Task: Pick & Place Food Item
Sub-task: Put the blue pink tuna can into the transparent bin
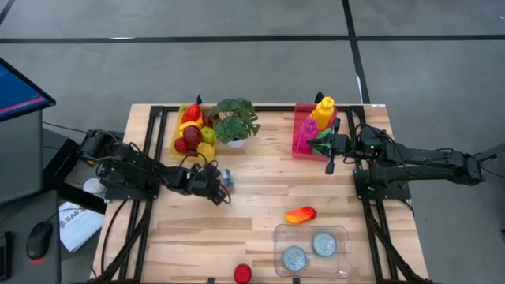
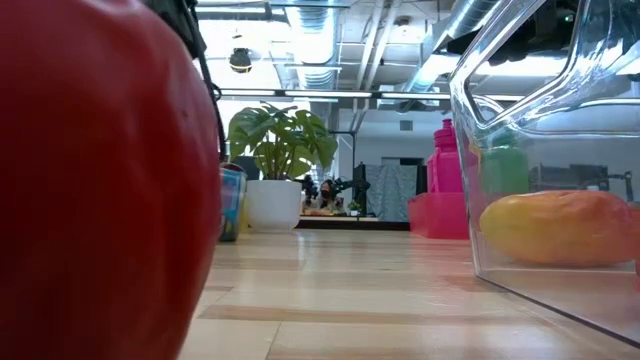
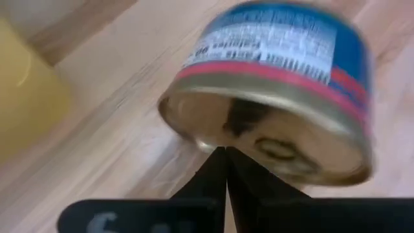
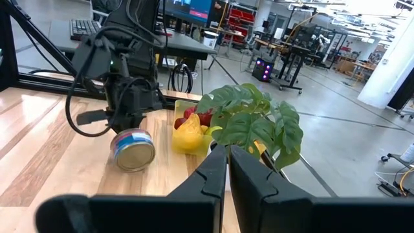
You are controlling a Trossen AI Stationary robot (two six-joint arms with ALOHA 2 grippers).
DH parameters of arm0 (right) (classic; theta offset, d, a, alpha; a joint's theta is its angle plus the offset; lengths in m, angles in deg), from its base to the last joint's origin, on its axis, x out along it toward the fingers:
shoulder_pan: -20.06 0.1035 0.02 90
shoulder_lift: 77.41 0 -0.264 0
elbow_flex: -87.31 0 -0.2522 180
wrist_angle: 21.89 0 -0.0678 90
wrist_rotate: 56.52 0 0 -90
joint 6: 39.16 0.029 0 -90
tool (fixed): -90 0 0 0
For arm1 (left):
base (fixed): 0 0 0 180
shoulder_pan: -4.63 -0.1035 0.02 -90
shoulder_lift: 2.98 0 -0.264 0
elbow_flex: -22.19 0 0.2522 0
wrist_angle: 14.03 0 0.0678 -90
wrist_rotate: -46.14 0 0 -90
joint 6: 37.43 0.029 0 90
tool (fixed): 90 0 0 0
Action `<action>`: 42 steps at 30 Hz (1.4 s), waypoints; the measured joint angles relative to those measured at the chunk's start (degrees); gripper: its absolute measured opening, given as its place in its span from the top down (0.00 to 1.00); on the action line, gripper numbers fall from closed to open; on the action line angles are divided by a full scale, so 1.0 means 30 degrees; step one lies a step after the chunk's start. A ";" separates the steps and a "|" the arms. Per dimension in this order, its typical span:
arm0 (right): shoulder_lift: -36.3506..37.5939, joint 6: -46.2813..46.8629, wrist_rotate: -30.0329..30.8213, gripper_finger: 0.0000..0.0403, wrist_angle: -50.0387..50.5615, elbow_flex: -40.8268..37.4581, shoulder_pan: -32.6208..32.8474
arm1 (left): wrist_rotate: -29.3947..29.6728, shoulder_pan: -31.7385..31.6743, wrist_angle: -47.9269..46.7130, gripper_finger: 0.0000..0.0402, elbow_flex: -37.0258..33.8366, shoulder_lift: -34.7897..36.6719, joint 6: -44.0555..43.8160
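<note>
A wooden table (image 1: 252,197) was seen from above, with the two dark arms reaching in from either side. The left arm was stretched toward the middle of the table, and the left gripper (image 1: 219,188) was found with its fingers pressed together, just beside a blue-labelled can (image 1: 227,179) that lay tipped on its side on the wood. In the left wrist view the can's (image 3: 272,97) metal end was seen right at the tips of the closed fingers, but not clamped between them. The right arm was held over the far right part of the table, the right gripper (image 1: 329,167) also drawn together and holding nothing, near a pink bin (image 1: 301,142) of bottles.

A clear plastic container (image 1: 312,251) was set near the front edge, with two cans (image 1: 309,250) lying inside it. A yellow bin (image 1: 180,134) of toy fruit was placed at the far edge, with a potted plant (image 1: 235,122) just beside it. An orange-red mango-like food item (image 1: 301,214) was lying on the bare wood just behind the container. A small red fruit (image 1: 242,273) was resting at the front edge, left of the container.
</note>
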 joint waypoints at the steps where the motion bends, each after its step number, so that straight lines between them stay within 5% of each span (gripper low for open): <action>1: 0.0004 0.0000 0.0000 0.96 -0.0007 0.0000 0.0000 | 0.0066 -0.0005 -0.0141 1.00 -0.0012 -0.0002 -0.0015; 42: -0.0004 -0.0007 0.0000 0.96 0.0000 0.0000 0.0000 | 0.0392 -0.0006 0.0073 1.00 0.0021 0.0892 0.1566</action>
